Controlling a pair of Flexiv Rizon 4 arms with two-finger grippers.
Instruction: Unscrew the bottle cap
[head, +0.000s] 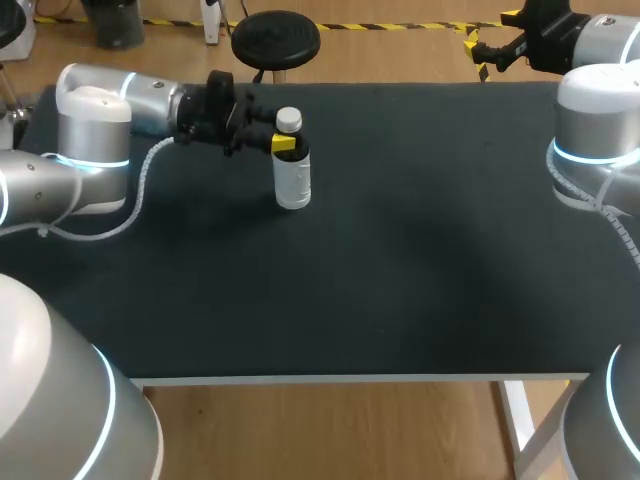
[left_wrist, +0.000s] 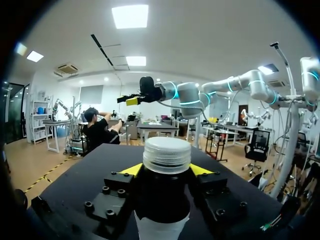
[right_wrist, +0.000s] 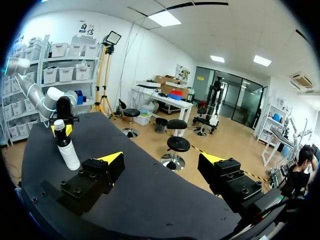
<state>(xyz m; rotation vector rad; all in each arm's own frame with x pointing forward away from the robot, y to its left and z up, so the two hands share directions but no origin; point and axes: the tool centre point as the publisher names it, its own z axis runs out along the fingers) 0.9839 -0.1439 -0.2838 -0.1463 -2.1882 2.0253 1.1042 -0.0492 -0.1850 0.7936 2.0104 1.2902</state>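
A white bottle (head: 293, 175) with a white ribbed cap (head: 288, 120) stands upright at the table's back left. My left gripper (head: 284, 143) comes in level from the left, its yellow tips pressed against the bottle's neck from both sides, just under the cap. In the left wrist view the cap (left_wrist: 166, 154) rises between the fingertips (left_wrist: 131, 170) of my left gripper (left_wrist: 166, 172). My right gripper (head: 490, 50) hangs open past the table's far right corner, far from the bottle (right_wrist: 67, 150). Nothing sits between the wide-spread fingers of my right gripper (right_wrist: 162, 160).
The dark tabletop (head: 400, 250) spreads out to the right of and in front of the bottle, with nothing else standing on it. Its pale front edge (head: 360, 379) runs along the near side.
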